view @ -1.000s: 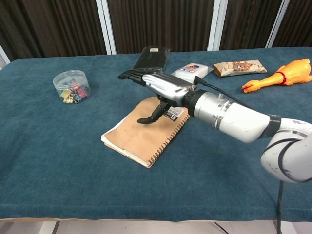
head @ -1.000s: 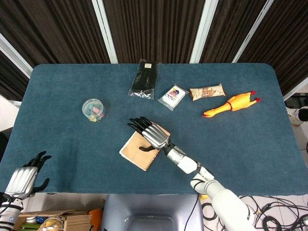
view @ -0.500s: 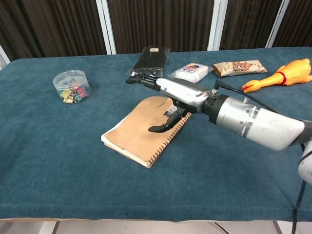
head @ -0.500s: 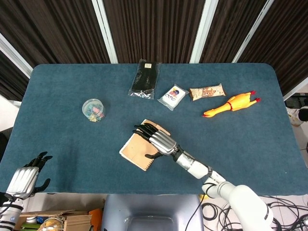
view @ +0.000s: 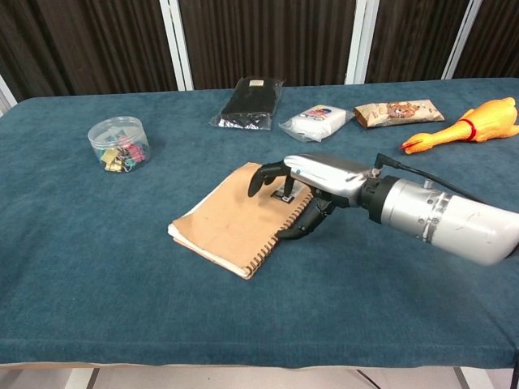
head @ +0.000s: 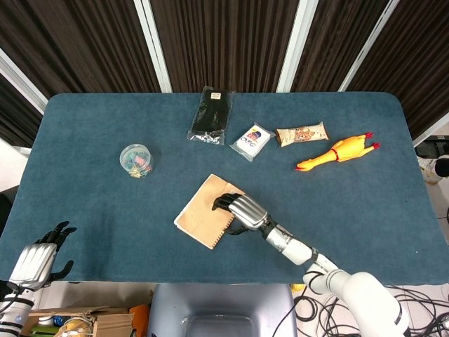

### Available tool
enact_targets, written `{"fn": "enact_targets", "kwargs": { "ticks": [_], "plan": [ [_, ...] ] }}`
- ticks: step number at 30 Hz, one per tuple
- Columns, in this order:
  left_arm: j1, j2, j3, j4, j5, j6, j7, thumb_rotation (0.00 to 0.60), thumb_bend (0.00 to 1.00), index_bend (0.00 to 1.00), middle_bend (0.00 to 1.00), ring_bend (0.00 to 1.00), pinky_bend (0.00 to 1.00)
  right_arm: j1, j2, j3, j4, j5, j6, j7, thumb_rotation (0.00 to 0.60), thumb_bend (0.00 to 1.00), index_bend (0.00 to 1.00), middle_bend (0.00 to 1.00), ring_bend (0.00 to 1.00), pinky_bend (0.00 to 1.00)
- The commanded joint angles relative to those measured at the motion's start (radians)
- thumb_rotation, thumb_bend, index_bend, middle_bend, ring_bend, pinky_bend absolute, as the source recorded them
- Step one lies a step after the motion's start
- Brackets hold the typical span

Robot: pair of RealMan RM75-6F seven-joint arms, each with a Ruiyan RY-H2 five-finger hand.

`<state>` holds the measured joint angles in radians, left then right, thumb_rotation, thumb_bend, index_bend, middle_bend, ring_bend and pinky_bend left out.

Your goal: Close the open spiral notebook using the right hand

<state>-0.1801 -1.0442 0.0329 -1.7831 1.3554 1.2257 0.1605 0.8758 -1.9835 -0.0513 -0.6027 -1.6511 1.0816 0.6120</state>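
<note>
left hand (head: 31,261): parked at my near left table corner, low, fingers a little apart, nothing in it; head view only.
right hand (view: 312,180): over the spiral edge of the notebook, fingers curled down toward the cover, thumb hooked under by the coils. Holding nothing that I can see; whether the fingertips actually touch the cover, cannot tell.
spiral notebook (head: 203,218): near-centre of the table (head: 105,210), lying flat, brown cover up, coil binding on my right side, turned at an angle. Looks closed already.
risk: my thumb sits right at the spiral; pulling away with it snagged in the coils could drag or spin the notebook, or lift the cover back open. Pressing down while sliding back could also shove it toward the near edge.
risk 2: cover may spring up a bit if I release too fast, judging by the thick page stack.
clip jar (head: 135,159): left of the notebook, well apart, not in my way.
black pouch (head: 210,115): far side, flat.
white packet (head: 252,140): just right of the pouch.
snack bar (head: 302,134): beside the packet.
rubber chicken (head: 338,152): far right, well apart.
change vs earlier: my right hand was stretched flat above the middle of the cover, fingers reaching past its far corner; now it has pulled back toward me and curled at the spiral edge. Notebook has not shifted. Left hand unchanged.
</note>
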Motion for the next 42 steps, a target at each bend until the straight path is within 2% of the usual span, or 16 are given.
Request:
{"fn": "enact_targets", "kwargs": {
  "ticks": [1,11,16,21,24,27,30,32,34,36,37,40,42],
  "plan": [
    [0.0,0.0,0.0,0.0,0.0,0.0,-0.001,0.6,0.37,0.2,0.09,0.2,0.41,0.001,-0.01,0.003,0.015,0.007,-0.016,0.016,0.6,0.14,0.34,0.26,0.19,0.37],
    [0.001,0.002,0.002,0.0,0.002,0.001,-0.003,0.6,0.38,0.2,0.09,0.2,0.41,-0.003,-0.068,0.017,0.125,0.025,-0.052,0.069,0.6,0.14,0.35,0.27,0.19,0.33],
    [0.0,-0.001,0.001,0.002,0.001,0.001,0.002,0.6,0.37,0.2,0.09,0.2,0.41,-0.009,-0.037,0.022,0.108,0.01,0.024,0.101,0.6,0.14,0.35,0.27,0.19,0.32],
    [-0.003,-0.005,0.001,0.003,-0.005,-0.004,0.015,0.6,0.37,0.2,0.09,0.2,0.41,-0.028,0.048,0.025,0.024,-0.015,0.142,0.062,0.6,0.14,0.35,0.27,0.19,0.32],
    [-0.005,-0.008,-0.001,0.002,-0.01,-0.006,0.021,0.6,0.37,0.2,0.09,0.2,0.41,-0.051,0.13,0.029,-0.073,-0.024,0.21,0.004,0.6,0.14,0.36,0.27,0.19,0.32],
    [-0.004,-0.008,-0.004,0.002,-0.015,-0.003,0.021,0.6,0.37,0.2,0.09,0.2,0.41,-0.091,0.241,0.028,-0.218,-0.024,0.261,-0.092,0.6,0.14,0.36,0.27,0.19,0.32],
    [0.0,-0.008,-0.007,0.003,-0.015,0.01,0.018,0.6,0.37,0.2,0.1,0.2,0.41,-0.157,0.392,0.013,-0.43,-0.001,0.28,-0.26,0.6,0.14,0.35,0.27,0.19,0.32],
    [0.005,-0.01,-0.009,0.004,-0.011,0.023,0.016,0.6,0.37,0.2,0.1,0.2,0.41,-0.22,0.52,-0.011,-0.62,0.04,0.275,-0.416,0.6,0.14,0.34,0.23,0.17,0.3],
    [0.011,-0.013,-0.01,0.006,-0.005,0.037,0.016,0.6,0.37,0.2,0.1,0.2,0.41,-0.285,0.642,-0.036,-0.813,0.086,0.287,-0.566,0.6,0.14,0.3,0.16,0.11,0.22],
    [0.015,-0.016,-0.01,0.006,0.0,0.048,0.017,0.6,0.37,0.2,0.1,0.2,0.41,-0.336,0.724,-0.057,-0.939,0.116,0.309,-0.656,0.6,0.14,0.25,0.13,0.07,0.08],
    [0.018,-0.018,-0.01,0.007,0.003,0.056,0.021,0.6,0.37,0.2,0.1,0.2,0.41,-0.372,0.773,-0.073,-1.007,0.137,0.327,-0.706,0.6,0.14,0.23,0.12,0.06,0.05],
    [0.025,-0.025,-0.01,0.007,0.008,0.073,0.034,0.6,0.37,0.2,0.1,0.2,0.41,-0.45,0.867,-0.11,-1.117,0.179,0.366,-0.802,0.6,0.14,0.17,0.1,0.04,0.05],
    [0.029,-0.031,-0.012,0.007,0.009,0.085,0.049,0.6,0.37,0.2,0.1,0.2,0.41,-0.489,0.903,-0.125,-1.148,0.202,0.381,-0.84,0.6,0.13,0.13,0.1,0.04,0.05]
  ]
}}
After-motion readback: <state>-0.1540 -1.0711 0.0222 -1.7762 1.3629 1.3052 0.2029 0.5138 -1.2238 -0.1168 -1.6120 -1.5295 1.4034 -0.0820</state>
